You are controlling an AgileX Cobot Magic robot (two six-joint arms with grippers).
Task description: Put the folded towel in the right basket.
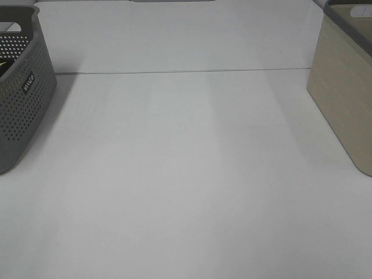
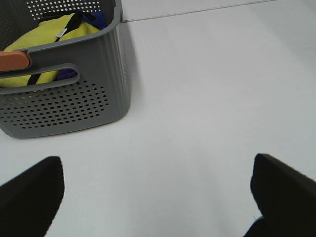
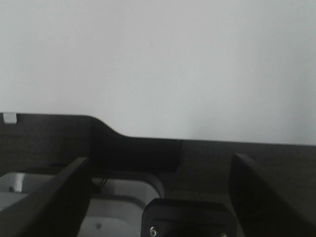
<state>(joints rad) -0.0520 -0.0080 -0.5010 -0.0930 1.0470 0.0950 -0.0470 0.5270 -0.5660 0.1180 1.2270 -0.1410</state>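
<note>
A yellow folded cloth lies inside the grey perforated basket, on top of dark blue and purple fabric. That basket stands at the left edge of the exterior view. The right basket is beige with a grey rim and stands at the right edge; its inside is hidden. My left gripper is open and empty, high over the table, apart from the grey basket. My right gripper is open and empty, its dark fingers spread over the table's edge. Neither gripper shows in the exterior view.
The white table spreads between the two baskets. An orange piece sits at the grey basket's handle. In the right wrist view a dark area and grey hardware lie beyond the table's edge.
</note>
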